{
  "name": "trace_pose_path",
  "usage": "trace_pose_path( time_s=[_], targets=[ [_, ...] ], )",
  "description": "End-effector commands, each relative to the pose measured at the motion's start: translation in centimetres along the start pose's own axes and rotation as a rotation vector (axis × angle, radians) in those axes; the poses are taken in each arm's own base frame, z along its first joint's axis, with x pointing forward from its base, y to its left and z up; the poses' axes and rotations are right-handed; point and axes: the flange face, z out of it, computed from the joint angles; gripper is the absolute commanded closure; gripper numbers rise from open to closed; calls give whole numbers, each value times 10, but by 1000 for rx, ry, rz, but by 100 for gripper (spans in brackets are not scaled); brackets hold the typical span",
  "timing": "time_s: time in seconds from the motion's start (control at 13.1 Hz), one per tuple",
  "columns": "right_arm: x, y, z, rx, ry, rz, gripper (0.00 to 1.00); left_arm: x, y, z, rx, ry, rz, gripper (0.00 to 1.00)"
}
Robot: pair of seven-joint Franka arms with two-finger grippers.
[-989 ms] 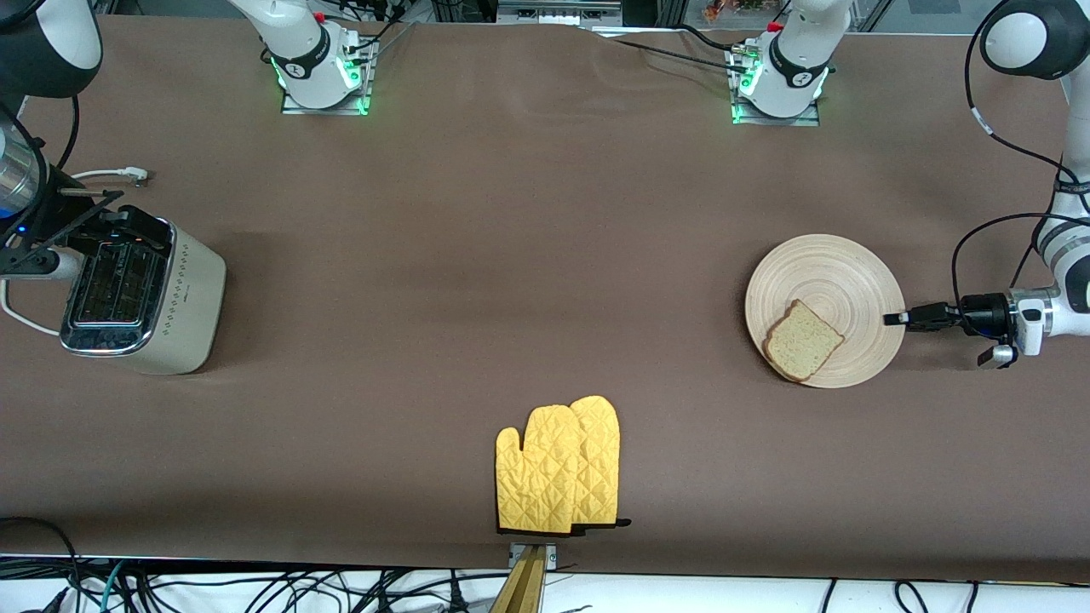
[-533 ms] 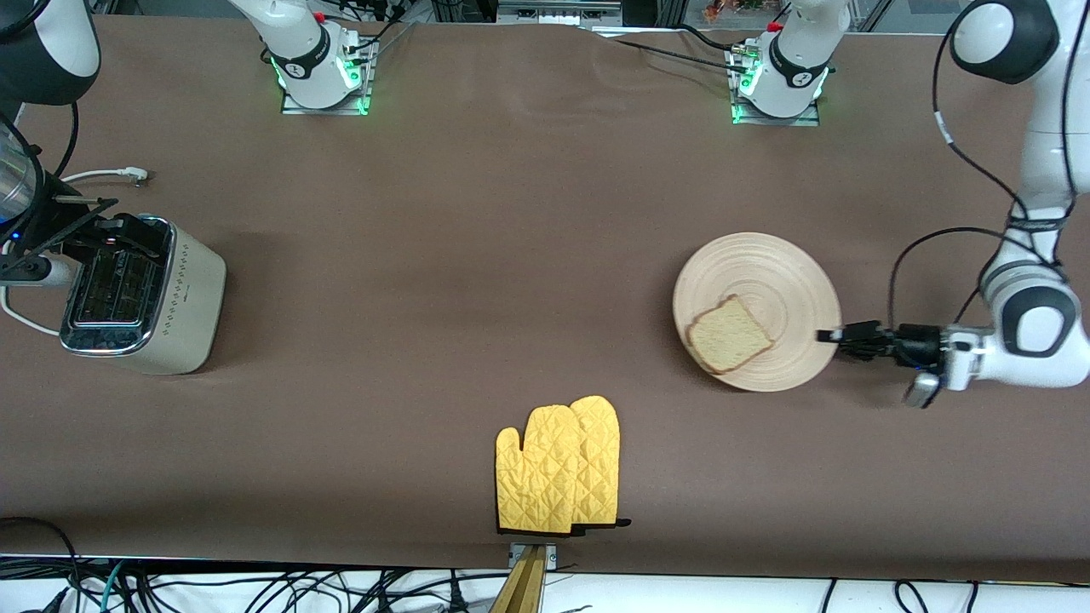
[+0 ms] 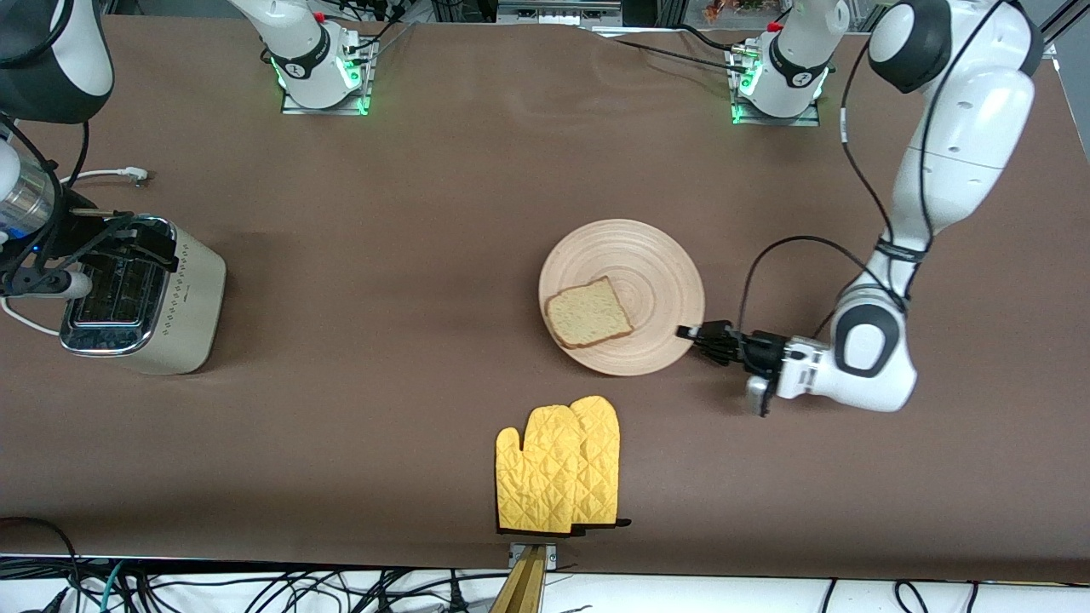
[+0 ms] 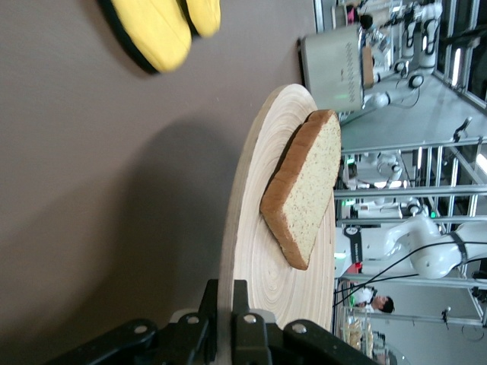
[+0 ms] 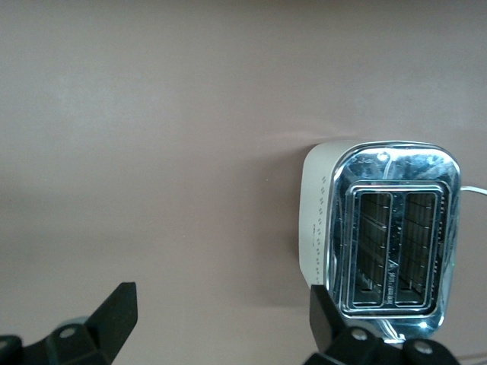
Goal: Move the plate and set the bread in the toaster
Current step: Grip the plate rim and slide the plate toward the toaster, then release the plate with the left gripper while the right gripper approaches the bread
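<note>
One plate [image 3: 634,281], one bread [image 3: 588,312], one toaster [image 3: 140,294], two mitts [image 3: 558,466].

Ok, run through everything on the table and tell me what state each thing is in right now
Plate: held up off the table, rim clamped by the left gripper.
Bread: lying on the plate.
Toaster: upright, both slots empty.
Right gripper: open, over the toaster.
Oven mitts: lying flat, untouched.

Beige ringed plate [image 3: 647,272], brown speckled bread [image 3: 588,312], cream/chrome toaster [image 3: 140,294], yellow quilted mitts [image 3: 558,468].
</note>
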Motion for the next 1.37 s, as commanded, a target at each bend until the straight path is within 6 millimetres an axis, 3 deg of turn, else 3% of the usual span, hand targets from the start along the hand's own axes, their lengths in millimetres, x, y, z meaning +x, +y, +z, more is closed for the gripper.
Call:
trace_pose_path(
  time_s=[0.0,0.23,0.3,0.46,0.61,0.76,0.91,0.99,1.22,1.29],
  targets=[
    [4,-5,0,7,-5,5,0,5,5,58,-29,-49,12,100],
    [3,-8,6,4,-26,-7,0,7,3,80,2,-63,18,100],
    [3,-8,7,1,-29,-8,0,7,3,79,6,-64,17,100],
    [7,-7,19,7,-48,0,0,7,2,72,16,-61,19,1],
    [9,-29,28,12,-59,-34,0,8,12,49,63,-84,47,0],
    [12,-75,34,12,-48,-104,0,12,43,2,178,-146,63,0],
    [17,-126,50,18,-27,-178,0,10,69,-35,272,-200,-37,0],
    [18,-155,61,33,-16,-212,0,15,92,-51,352,-218,-43,0],
    [24,-204,95,83,1,-191,0,15,152,-90,578,-272,-103,0],
    [25,-220,106,105,8,-195,0,14,172,-94,668,-305,-106,0]
  ],
)
